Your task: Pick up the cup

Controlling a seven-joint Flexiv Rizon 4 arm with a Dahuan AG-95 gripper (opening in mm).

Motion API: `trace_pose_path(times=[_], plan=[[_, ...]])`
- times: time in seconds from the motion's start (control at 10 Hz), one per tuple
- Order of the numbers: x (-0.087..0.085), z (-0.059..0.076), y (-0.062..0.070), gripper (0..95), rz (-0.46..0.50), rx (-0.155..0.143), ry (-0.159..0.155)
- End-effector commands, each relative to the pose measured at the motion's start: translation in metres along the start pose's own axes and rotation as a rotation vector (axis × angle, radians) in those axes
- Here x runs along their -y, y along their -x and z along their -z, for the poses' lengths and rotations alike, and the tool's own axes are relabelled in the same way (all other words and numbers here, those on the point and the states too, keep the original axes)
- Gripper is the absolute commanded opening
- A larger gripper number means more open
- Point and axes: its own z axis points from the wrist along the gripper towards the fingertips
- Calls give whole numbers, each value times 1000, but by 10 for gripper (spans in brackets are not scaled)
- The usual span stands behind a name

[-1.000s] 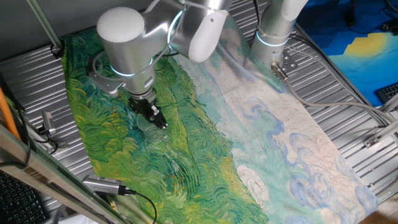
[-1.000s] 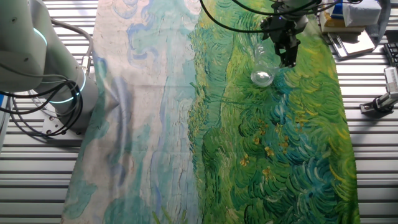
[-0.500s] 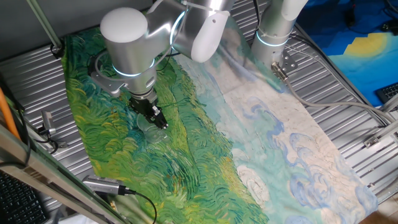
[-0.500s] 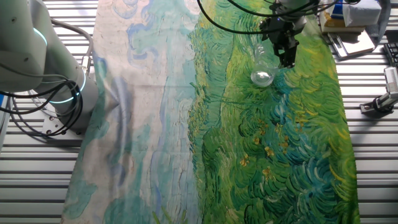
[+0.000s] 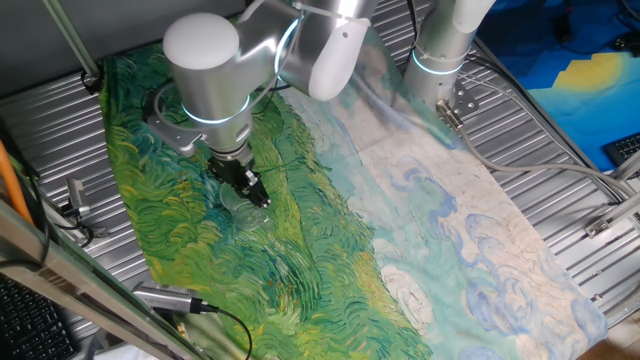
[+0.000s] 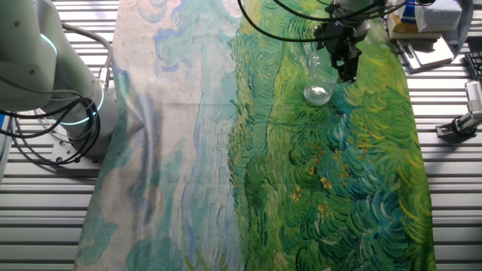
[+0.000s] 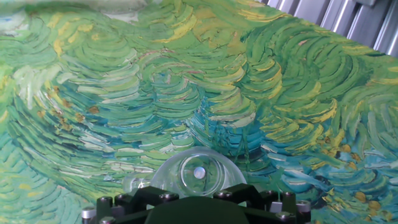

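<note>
We see our arm bent over the tabletop point(image 5: 560, 130), wrist pointing down, tool point(image 6: 346, 66) low at the one cup point(image 6: 318, 81). The cup stands on the cloth point(image 5: 330, 240) directly beneath the tool. The tool is spread, not pinching.
</note>
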Motion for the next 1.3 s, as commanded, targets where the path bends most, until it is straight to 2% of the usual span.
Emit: trace_pose_path(times=[0.1,0.3,0.4,0.9,1.2,1.3], plan=[[0,-2,0,950,1,2,-1],[0,-3,-1,950,4,4,0],[0,-3,-1,760,5,4,0],[0,-3,-1,760,7,7,-1],[0,-3,-1,190,-6,4,-3],[0,-3,-1,190,-6,4,-3]])
